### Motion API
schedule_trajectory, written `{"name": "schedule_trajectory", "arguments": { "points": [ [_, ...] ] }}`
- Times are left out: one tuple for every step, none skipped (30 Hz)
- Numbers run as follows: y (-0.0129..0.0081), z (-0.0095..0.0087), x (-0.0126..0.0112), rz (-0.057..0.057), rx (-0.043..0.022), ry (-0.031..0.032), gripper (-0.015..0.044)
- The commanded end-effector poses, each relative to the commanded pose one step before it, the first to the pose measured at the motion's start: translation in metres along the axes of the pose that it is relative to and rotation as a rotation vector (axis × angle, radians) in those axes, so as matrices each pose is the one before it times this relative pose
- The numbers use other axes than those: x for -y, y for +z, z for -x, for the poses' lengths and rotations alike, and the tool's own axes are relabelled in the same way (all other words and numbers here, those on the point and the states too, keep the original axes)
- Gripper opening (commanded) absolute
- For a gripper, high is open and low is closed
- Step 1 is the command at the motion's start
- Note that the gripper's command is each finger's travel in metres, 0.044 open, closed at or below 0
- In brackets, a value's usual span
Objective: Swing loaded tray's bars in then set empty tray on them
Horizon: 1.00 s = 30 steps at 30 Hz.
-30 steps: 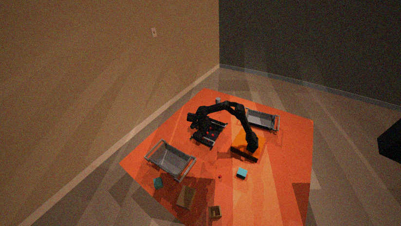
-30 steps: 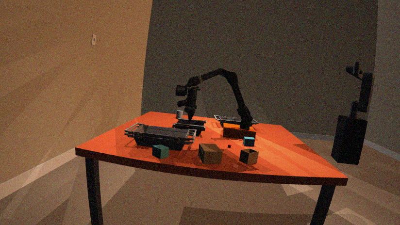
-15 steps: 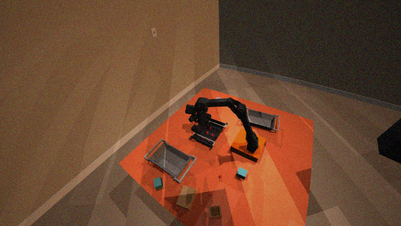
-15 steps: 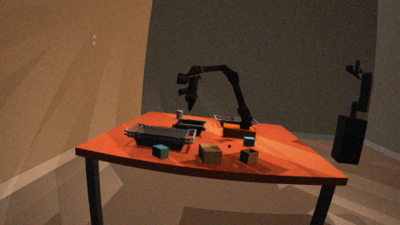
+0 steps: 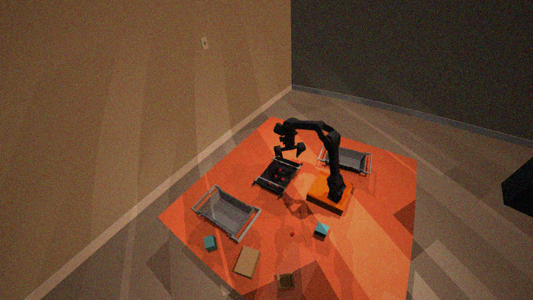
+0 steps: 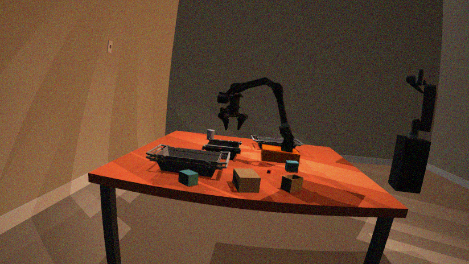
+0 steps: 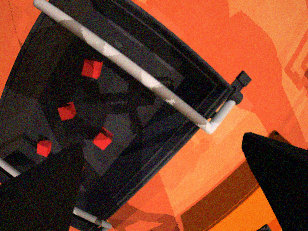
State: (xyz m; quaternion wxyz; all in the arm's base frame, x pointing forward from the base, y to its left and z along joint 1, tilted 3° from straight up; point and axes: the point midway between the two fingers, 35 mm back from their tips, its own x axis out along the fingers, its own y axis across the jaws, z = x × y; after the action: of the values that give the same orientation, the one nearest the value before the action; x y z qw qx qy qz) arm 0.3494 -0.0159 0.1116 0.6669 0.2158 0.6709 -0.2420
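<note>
Gripper [image 5: 290, 149] hangs spread and unladen above dark tray [image 5: 277, 174] holding red blocks [image 7: 92, 69].

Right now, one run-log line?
gripper: open, empty, above loaded tray | bars: both swung in | empty tray: on table, untouched

The single arm rises from its base, arches over at the elbow and reaches forward with the wrist turned straight down. The gripper [image 6: 233, 122] hangs in the air, jaws spread fully wide, nothing between the fingers [image 5: 300, 149].
</note>
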Motion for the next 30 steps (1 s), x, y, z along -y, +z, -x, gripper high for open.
{"name": "schedule_trajectory", "arguments": {
  "points": [
    [0.02172, -0.0048, 0.06626, -0.3619, 0.00187, 0.00433, 0.044],
    [0.00865, -0.00101, 0.01339, -0.0836, 0.00142, 0.00108, 0.044],
    [0.00908, -0.00105, 0.01307, -0.0841, 0.00149, 0.00102, 0.044],
    [0.00957, -0.0011, 0.01283, -0.0853, 0.00159, 0.00097, 0.044],
    [0.00996, -0.00114, 0.01243, -0.0856, 0.00167, 0.00092, 0.044],
    [0.01029, -0.00117, 0.01198, -0.0856, 0.00175, 0.00086, 0.044],
    [0.01061, -0.00121, 0.01152, -0.0856, 0.00184, 0.00082, 0.044],
    [0.0109, -0.00124, 0.01105, -0.0856, 0.00194, 0.00078, 0.044],
    [0.01117, -0.00128, 0.01057, -0.0856, 0.00204, 0.00076, 0.044],
    [0.01142, -0.00131, 0.01009, -0.0856, 0.00215, 0.00074, 0.044],
    [0.01166, -0.00134, 0.0096, -0.0856, 0.00226, 0.00073, 0.044],
    [0.01187, -0.00138, 0.00912, -0.0856, 0.00237, 0.00073, 0.044],
    [0.01206, -0.00141, 0.00862, -0.0856, 0.00249, 0.00074, 0.044],
    [0.01219, -0.00144, 0.00811, -0.0853, 0.0026, 0.00075, 0.044],
    [0.01238, -0.00148, 0.00764, -0.0856, 0.00273, 0.00079, 0.044],
    [0.01251, -0.00151, 0.00715, -0.0856, 0.00285, 0.00083, 0.044],
    [0.01262, -0.00154, 0.00665, -0.0856, 0.00297, 0.00088, 0.044],
    [0.01271, -0.00157, 0.00616, -0.0856, 0.00309, 0.00094, 0.044],
    [0.01278, -0.0016, 0.00566, -0.0856, 0.00321, 0.00101, 0.044],
    [0.01284, -0.00164, 0.00518, -0.0856, 0.00333, 0.00109, 0.044],
    [0.01283, -0.00166, 0.00468, -0.0853, 0.00343, 0.00118, 0.044],
    [0.01029, -0.00135, 0.0033, -0.0681, 0.00282, 0.00102, 0.044],
    [0.0062, -0.00082, 0.00175, -0.0409, 0.00173, 0.00065, 0.044],
    [0.00207, -0.00028, 0.00053, -0.0136, 0.00058, 0.00022, 0.044],
    [0.0, 0.0, 0.0, 0.0, 0.0, 0.0, 0.044],
    [0.0, 0.0, 0.0, 0.0, 0.0, 0.0, 0.044],
    [0.0, 0.0, 0.0, 0.0, 0.0, 0.0, 0.044],
    [0.0, 0.0, 0.0, 0.0, 0.0, 0.0, 0.044],
    [0.0, 0.0, 0.0, 0.0, 0.0, 0.0, 0.044],
    [0.0, 0.0, 0.0, 0.0, 0.0, 0.0, 0.044]
  ]
}}
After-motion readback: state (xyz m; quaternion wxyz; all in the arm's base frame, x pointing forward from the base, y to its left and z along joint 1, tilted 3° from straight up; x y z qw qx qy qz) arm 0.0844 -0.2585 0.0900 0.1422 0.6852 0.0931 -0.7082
